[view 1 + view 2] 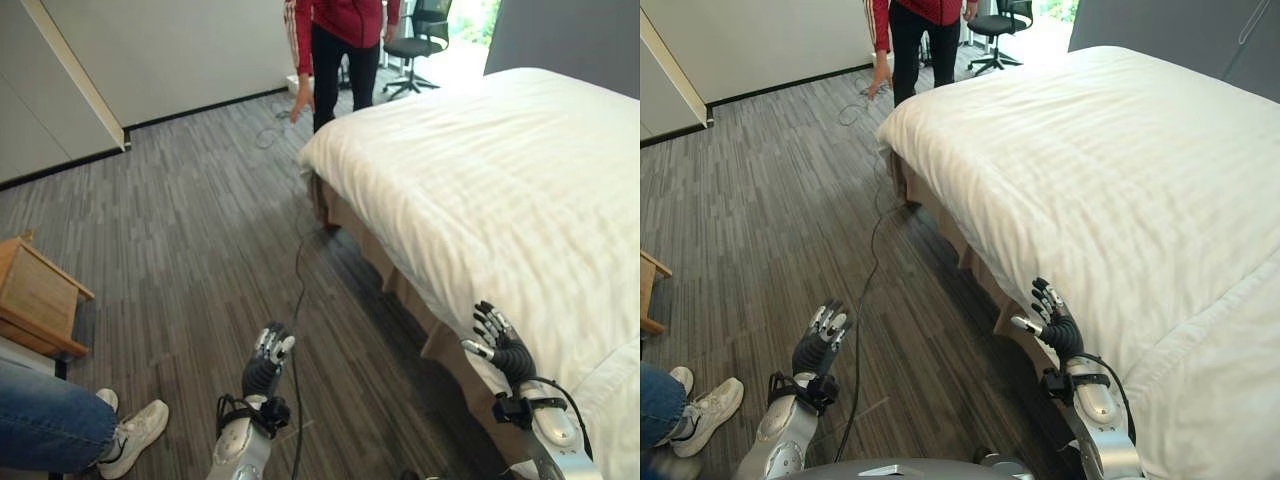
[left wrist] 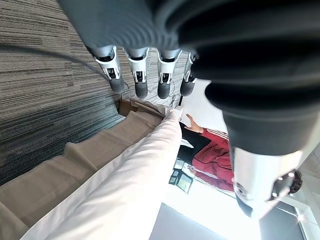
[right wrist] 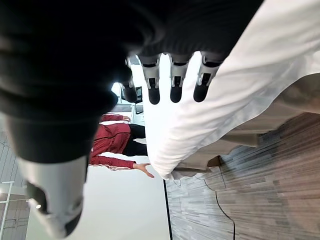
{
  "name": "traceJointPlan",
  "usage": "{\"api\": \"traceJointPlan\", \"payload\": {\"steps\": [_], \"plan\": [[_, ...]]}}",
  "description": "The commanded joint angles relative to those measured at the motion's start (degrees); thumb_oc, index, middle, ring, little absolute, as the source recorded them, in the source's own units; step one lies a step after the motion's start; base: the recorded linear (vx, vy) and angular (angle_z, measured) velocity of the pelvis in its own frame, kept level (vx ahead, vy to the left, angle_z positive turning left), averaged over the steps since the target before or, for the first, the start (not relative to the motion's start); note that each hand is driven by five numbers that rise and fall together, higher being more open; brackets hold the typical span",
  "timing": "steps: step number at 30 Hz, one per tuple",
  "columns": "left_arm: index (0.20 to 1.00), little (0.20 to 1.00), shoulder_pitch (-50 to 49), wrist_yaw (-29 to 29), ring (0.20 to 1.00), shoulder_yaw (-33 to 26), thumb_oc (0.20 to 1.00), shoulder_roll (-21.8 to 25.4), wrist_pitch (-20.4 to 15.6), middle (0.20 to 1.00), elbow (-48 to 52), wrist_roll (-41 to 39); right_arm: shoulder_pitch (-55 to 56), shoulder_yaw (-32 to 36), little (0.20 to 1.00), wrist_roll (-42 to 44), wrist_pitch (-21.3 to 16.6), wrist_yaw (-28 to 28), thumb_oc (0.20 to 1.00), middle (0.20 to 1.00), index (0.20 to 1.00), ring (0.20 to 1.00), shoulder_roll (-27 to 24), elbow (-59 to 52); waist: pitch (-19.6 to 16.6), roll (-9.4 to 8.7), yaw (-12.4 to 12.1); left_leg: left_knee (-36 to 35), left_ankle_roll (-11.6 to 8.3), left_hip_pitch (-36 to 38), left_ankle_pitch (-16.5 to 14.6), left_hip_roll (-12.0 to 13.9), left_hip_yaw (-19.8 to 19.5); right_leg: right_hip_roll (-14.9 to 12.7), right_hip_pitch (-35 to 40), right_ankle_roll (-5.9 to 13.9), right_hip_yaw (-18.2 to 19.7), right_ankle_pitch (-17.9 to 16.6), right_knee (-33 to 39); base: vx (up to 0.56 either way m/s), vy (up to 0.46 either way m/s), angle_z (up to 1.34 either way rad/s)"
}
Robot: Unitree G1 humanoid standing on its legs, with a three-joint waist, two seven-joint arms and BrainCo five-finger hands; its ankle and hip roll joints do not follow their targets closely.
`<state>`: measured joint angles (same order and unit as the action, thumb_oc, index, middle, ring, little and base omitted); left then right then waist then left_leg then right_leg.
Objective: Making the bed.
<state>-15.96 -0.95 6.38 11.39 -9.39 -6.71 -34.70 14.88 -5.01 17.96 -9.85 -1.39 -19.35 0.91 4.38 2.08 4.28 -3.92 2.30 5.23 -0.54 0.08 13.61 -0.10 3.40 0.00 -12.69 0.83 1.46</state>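
left hand [image 1: 268,362] raised, right hand [image 1: 502,344] raised, fingers relaxed

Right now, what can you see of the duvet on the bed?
The duvet is white, soft-looking cloth with faint stripes, spread mostly flat over the bed, lightly wrinkled. Its near edge hangs over the side above a tan bed skirt. The open right hand is at that edge; contact is unclear.

- We count one bed [image 1: 500,180] under one white duvet [image 1: 1120,170].
- We see two people: one in red [image 1: 340,40], one seated in jeans [image 1: 50,425].
- One office chair [image 1: 415,45].
- One wooden nightstand [image 1: 35,300].
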Motion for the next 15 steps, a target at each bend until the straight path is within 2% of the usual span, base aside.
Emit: {"api": "traceJointPlan", "payload": {"steps": [1, 15], "plan": [[1.000, 1.000, 1.3, 0.5, 1.000, -1.1, 1.000, 1.0, -2.6, 1.000, 0.2, 1.8, -2.3, -0.8, 1.000, -0.3, -1.9, 0.6, 1.000, 1.000, 1.000, 1.000, -0.2, -0.6, -2.5, -3.35, -0.7, -1.1, -3.92, 0.0, 2.1, 2.3, -3.3, -3.2, 0.9, 5.88, 5.2, -5.1, 3.5, 0.00, 0.000, 0.00], [1.000, 1.000, 1.2, 0.3, 1.000, -1.3, 1.000, 0.9, -3.0, 1.000, 0.4, 1.0, -2.8, -0.7, 1.000, -0.3, -2.0, 0.5, 1.000, 1.000, 1.000, 1.000, -0.4, -0.8, -2.2, -3.26, -0.7, -1.1, -3.98, 0.0, 2.1, 2.4, -3.5, -3.1, 0.7, 5.88, 5.3, -5.2, 3.5, 0.00, 0.000, 0.00]]}}
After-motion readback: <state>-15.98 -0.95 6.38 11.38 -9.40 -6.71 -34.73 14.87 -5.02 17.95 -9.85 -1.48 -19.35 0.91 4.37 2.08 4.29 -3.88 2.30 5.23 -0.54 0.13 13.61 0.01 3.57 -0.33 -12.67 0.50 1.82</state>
